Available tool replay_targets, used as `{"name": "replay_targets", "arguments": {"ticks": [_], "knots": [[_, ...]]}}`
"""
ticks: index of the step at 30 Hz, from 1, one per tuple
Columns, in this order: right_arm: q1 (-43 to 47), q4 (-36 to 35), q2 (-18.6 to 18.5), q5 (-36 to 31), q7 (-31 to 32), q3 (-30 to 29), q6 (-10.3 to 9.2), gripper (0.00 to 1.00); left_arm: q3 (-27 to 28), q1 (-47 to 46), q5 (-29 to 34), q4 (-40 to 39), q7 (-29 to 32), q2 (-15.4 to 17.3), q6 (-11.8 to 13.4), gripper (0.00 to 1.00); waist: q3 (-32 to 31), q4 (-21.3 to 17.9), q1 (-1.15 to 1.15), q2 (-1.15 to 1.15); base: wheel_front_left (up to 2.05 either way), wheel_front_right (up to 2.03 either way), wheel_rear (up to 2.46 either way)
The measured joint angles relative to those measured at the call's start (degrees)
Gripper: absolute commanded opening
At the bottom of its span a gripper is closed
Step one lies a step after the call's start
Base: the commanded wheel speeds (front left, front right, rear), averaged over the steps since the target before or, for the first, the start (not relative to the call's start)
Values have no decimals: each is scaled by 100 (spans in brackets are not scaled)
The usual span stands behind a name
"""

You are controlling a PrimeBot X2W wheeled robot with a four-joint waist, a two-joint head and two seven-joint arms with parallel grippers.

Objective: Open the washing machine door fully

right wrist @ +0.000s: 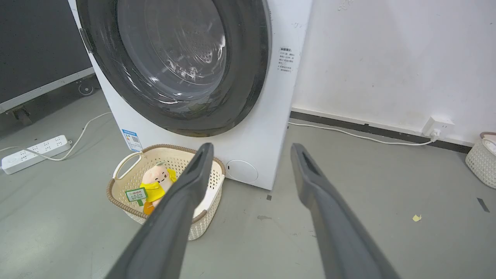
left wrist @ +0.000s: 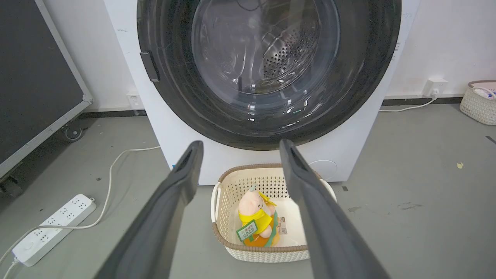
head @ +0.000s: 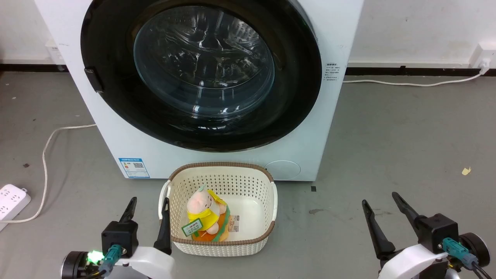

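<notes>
- so, where's the washing machine door [head: 201,73] right now?
- shut, lying flat against the front of the white washing machine [head: 217,162]. the glass porthole faces the robot and the steel drum shows through it. a small dark catch sits on the ring's edge at the robot's left.
- and the arms?
- both are well apart from the door. the left end effector [head: 150,199] has its two fingers spread wide with nothing between them, just beside the basket [head: 223,164]. the right end effector [head: 378,197] is wide too, empty, over bare floor to the basket's right.
- what's in the basket?
- a plush toy [head: 205,215] in yellow with a green tag. the basket stands just in front of the machine, below the door. there's a blue sticker [head: 134,167] low on the machine's front, and a white power strip [head: 11,197] on the floor further left.
</notes>
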Motion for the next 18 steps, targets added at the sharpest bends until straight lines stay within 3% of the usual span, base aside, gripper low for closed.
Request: {"name": "replay_targets", "arguments": {"ticks": [18], "knots": [[-5, 63, 0, 423, -208, -4, -1, 100, -114, 1, -59, 30, -213, 0, 0, 100, 0, 81, 0, 0, 0, 0, 0]]}}
